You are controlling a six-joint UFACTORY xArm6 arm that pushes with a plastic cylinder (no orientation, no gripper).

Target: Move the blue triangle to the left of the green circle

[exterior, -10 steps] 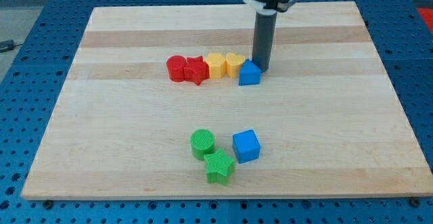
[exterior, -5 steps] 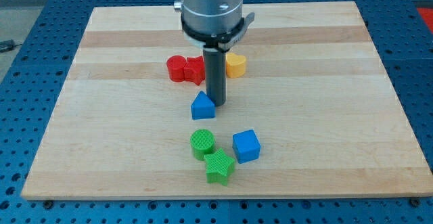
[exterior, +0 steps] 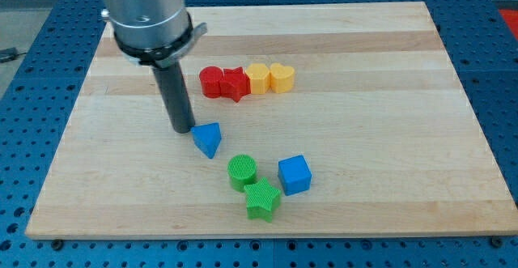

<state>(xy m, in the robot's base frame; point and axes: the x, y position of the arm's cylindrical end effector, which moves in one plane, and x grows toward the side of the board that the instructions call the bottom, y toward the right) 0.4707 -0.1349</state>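
1. Blue triangle lies on the bench a little left of centre, up and to the left of the green circle and apart from it.
2. One corner of it points toward the near edge and slightly right; its broad upper edge slants up toward the right. I cannot make out a clear long axis beyond that.
3. My tip sits just beside the triangle's upper left corner, on its left; whether it touches I cannot tell.
4. I carry no fingers, only the straight dark rod, so nothing is clasped or let go; the rod rises toward the far left of the scene.
5. Green circle stands near the middle of the near half, touching the green star, which lies just nearer and to its right.
6. A blue cube stands just right of the green circle, with a small gap between them.
7. Farther away, a row runs left to right: red cylinder, red star, a yellow block and a yellow heart, each touching its neighbour.
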